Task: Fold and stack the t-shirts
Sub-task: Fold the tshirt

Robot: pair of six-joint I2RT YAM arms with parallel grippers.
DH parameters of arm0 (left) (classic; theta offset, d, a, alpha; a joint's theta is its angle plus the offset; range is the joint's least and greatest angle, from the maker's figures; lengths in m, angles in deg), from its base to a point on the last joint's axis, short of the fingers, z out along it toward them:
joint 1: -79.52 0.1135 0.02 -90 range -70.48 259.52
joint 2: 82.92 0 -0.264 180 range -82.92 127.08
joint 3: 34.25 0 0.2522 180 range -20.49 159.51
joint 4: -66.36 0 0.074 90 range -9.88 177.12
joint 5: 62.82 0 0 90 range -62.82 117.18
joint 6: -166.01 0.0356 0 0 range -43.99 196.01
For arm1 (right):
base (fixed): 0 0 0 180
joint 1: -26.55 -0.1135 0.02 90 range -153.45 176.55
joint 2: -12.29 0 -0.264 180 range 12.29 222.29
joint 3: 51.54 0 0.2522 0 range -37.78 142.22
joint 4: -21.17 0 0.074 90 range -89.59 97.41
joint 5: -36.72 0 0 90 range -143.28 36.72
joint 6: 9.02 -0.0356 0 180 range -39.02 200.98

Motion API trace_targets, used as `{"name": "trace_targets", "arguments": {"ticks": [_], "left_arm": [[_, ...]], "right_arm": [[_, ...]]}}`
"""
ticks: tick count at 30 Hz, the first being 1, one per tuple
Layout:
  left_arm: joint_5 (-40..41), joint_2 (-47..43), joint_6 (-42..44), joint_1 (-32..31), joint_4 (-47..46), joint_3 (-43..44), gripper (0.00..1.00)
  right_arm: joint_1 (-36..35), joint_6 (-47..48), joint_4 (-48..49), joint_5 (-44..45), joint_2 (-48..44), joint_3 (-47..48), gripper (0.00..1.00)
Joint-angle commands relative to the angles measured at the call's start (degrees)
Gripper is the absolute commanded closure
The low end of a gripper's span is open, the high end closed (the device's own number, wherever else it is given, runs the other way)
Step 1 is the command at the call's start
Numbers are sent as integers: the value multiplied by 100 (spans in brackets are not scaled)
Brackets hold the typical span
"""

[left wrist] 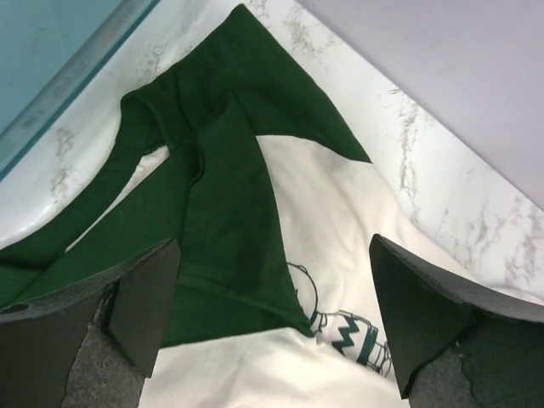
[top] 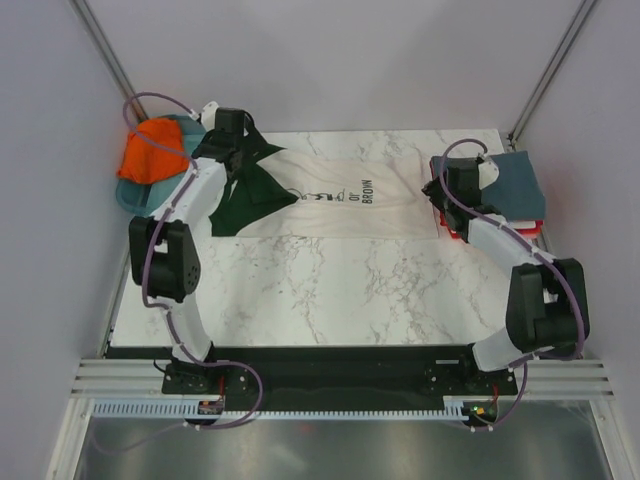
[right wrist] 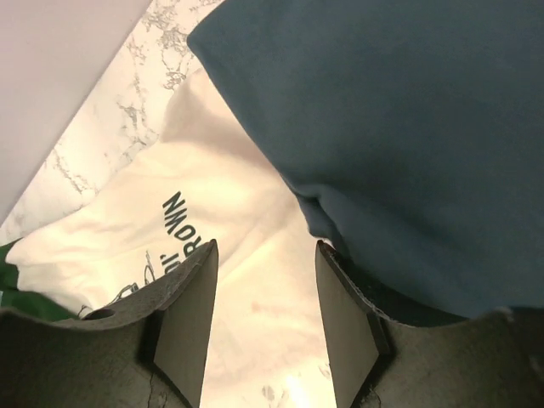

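The cream t-shirt (top: 340, 195) with dark green sleeves (top: 245, 190) and a black chest print lies folded lengthwise across the far half of the table. My left gripper (top: 232, 150) is open above its green sleeve end (left wrist: 229, 229), holding nothing. My right gripper (top: 450, 190) is open over the shirt's other end (right wrist: 255, 297), beside the slate-blue shirt (top: 515, 185), which also shows in the right wrist view (right wrist: 408, 127). The slate-blue shirt tops a stack with red cloth (top: 450, 228) showing beneath it. An orange shirt (top: 152, 155) lies in the teal tray (top: 130, 197) at the far left.
The teal tray's rim (left wrist: 76, 59) runs just left of the green sleeve. Grey walls close in the table at the back and sides. The marble tabletop (top: 330, 290) stretches in front of the shirt.
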Motion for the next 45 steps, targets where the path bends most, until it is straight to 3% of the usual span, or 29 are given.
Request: {"name": "trace_targets", "arguments": {"ticks": [1,10,13,16,18,21,29,35,45], "left_arm": [[-48,-1317,-53,39,-187,-832,0],[-39,-3645,-897,39,-1072,-3926,3],[-162,-4086,-1099,39,-1389,-4674,4],[-154,-4421,-1240,48,-1504,-5141,5],[-162,-4518,-1240,48,-1575,-5257,5],[-224,-4536,-1196,48,-1566,-5354,5],[-285,-4361,-1073,39,-1619,-5433,5],[-329,-4264,-1047,39,-1663,-5424,5],[-365,-4290,-1029,39,-1707,-5433,5]], "right_arm": [[-51,-149,573,17,-739,-573,45],[-753,-624,1075,227,-1996,-2112,48],[-860,-624,1171,263,-1962,-2306,46],[-860,-257,971,368,-1418,-1895,56],[-868,235,733,483,-830,-1183,59],[-860,727,153,614,-23,-175,72],[-860,1186,-893,1264,1420,1348,75],[-711,1265,-1298,1652,2229,1973,77],[89,1177,-1316,1239,2653,2212,80]]}}
